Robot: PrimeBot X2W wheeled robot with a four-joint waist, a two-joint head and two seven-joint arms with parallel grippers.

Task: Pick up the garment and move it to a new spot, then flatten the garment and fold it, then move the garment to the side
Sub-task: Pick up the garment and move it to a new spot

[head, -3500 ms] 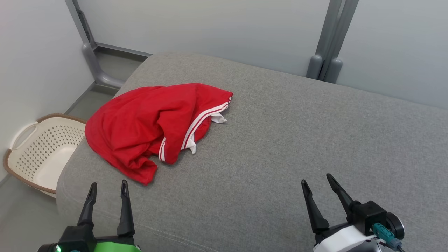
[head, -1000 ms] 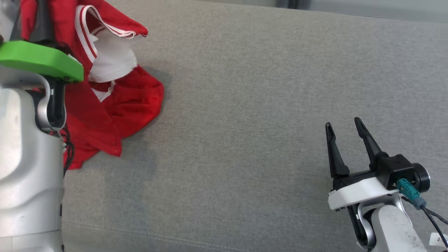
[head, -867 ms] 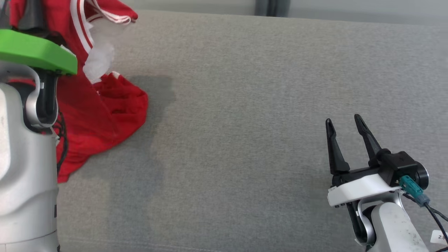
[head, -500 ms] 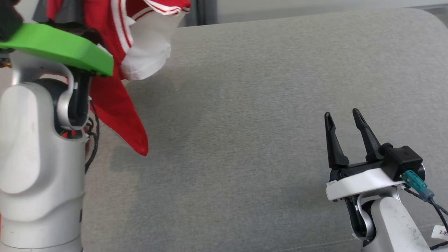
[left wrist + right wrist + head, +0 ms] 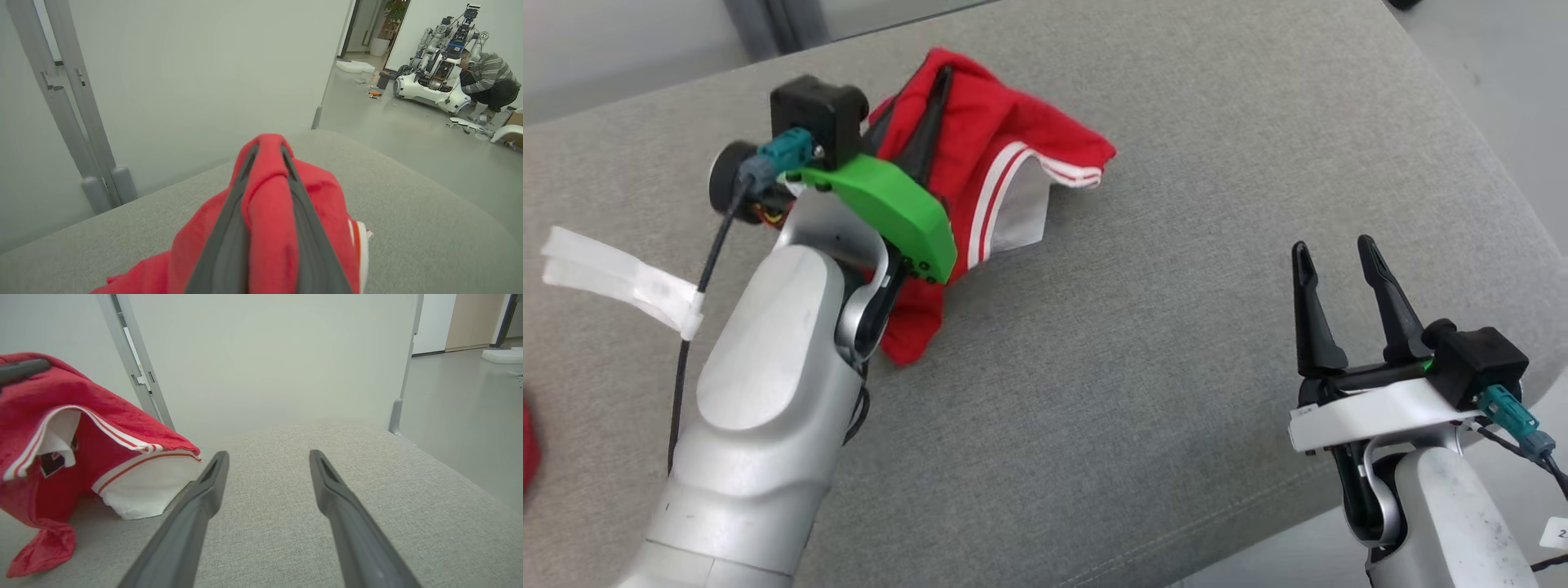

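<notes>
The garment (image 5: 1005,139) is red with white stripes and a white lining, and it hangs in a bunch above the grey cushion (image 5: 1176,343). My left gripper (image 5: 927,110) is shut on a fold of it near the top, and red cloth (image 5: 267,196) is pinched between the two fingers in the left wrist view. Its lower corner (image 5: 911,339) trails down to the cushion. The right wrist view has the garment (image 5: 81,428) at the left, with its white hem drooping. My right gripper (image 5: 1331,249) stands open at the right, apart from the cloth, with nothing between its fingers (image 5: 204,494).
The cushion's right edge (image 5: 1486,163) drops to the floor close to my right arm. A white tape tag (image 5: 613,273) hangs from the left arm's cable. Grey posts (image 5: 77,106) and a pale wall stand behind. Far off, a crouching person (image 5: 488,79) works on another robot (image 5: 437,57).
The head camera has swung to the right. My left gripper has carried the garment up off the cushion and rightward, away from the cushion's left end. The right gripper stays open.
</notes>
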